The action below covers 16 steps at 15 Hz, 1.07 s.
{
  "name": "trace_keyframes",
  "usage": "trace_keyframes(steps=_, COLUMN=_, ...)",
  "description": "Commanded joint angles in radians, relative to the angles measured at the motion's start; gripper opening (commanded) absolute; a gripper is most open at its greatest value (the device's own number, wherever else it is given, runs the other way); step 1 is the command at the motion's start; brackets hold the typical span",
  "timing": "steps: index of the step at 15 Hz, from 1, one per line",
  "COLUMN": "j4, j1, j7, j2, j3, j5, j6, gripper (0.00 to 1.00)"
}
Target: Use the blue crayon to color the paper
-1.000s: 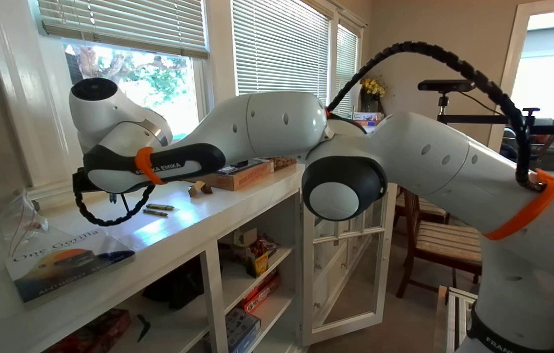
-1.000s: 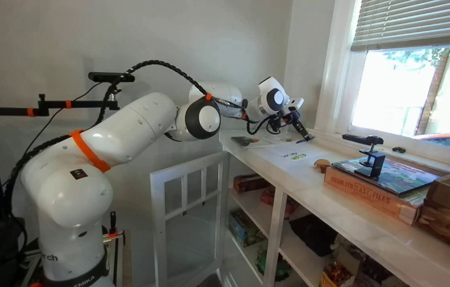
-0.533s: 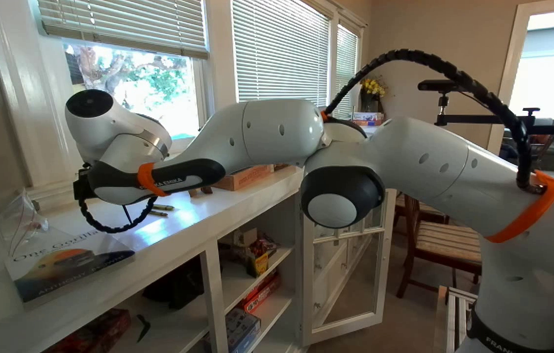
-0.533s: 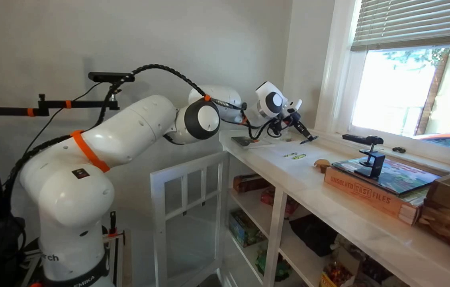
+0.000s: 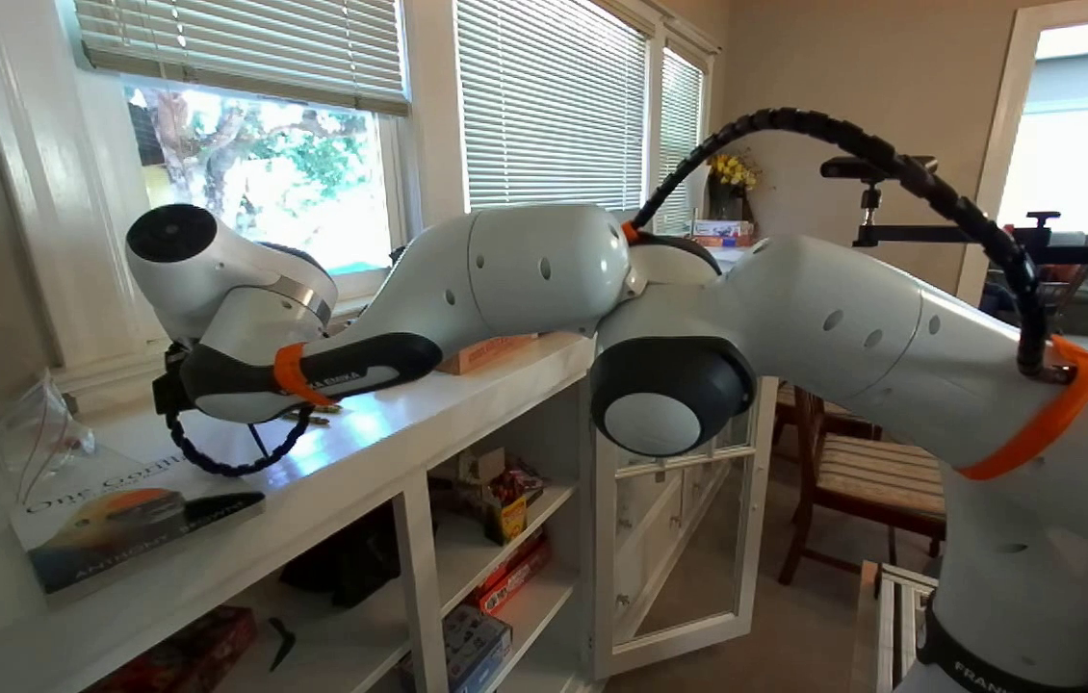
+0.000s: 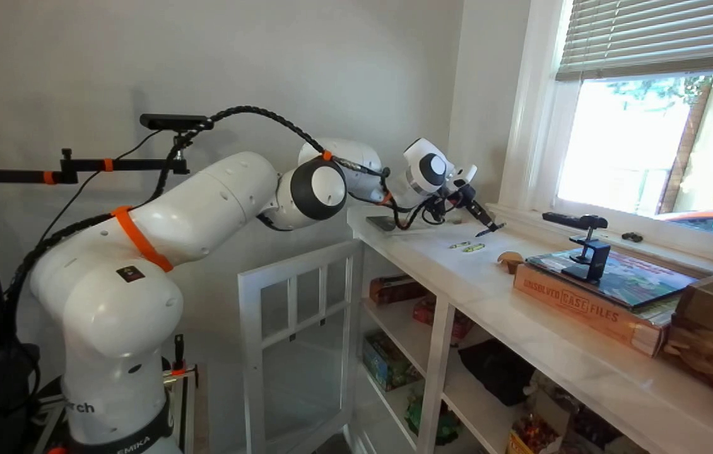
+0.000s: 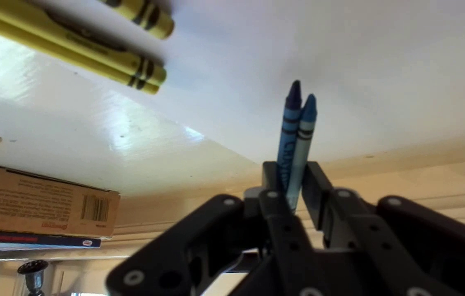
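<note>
The blue crayon (image 7: pixel 306 123) is held in my gripper (image 7: pixel 290 170) in the wrist view, side by side with a similar stick with a darker tip (image 7: pixel 290 123). The fingers are closed around both, and the tips point away from the fingers. In an exterior view my gripper (image 6: pixel 490 224) tilts down over the counter, with the sticks' low end close above the surface. I cannot tell whether a tip touches. The paper (image 7: pixel 380 61) is a plain whitish sheet under the tips, with one straight edge and a corner visible. In an exterior view (image 5: pixel 246 361) my hand hides the fingers.
Several yellow crayons (image 7: pixel 72 45) lie beside the held sticks, also seen in an exterior view (image 6: pixel 474 248). A cardboard box (image 6: pixel 583 309) carries a black clamp (image 6: pixel 590 252). A small brown piece (image 6: pixel 510 260), a book (image 5: pixel 135 525) and a plastic bag (image 5: pixel 38 433) lie on the counter.
The arm has lowered, and the gripper with the held sticks has moved down and slightly toward the box side. The hand now hides more of the yellow crayons in an exterior view.
</note>
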Motion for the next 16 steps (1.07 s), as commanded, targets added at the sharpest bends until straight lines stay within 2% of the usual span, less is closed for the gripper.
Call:
trace_keyframes(steps=1, j4=-0.03, j1=0.026, j7=0.053, j2=0.009, j3=-0.034, j5=-0.03, j6=0.035, gripper=0.05)
trace_keyframes(steps=16, j4=-0.047, j1=0.057, j7=0.055, j2=0.023, j3=-0.078, j5=-0.029, j6=0.053, gripper=0.05)
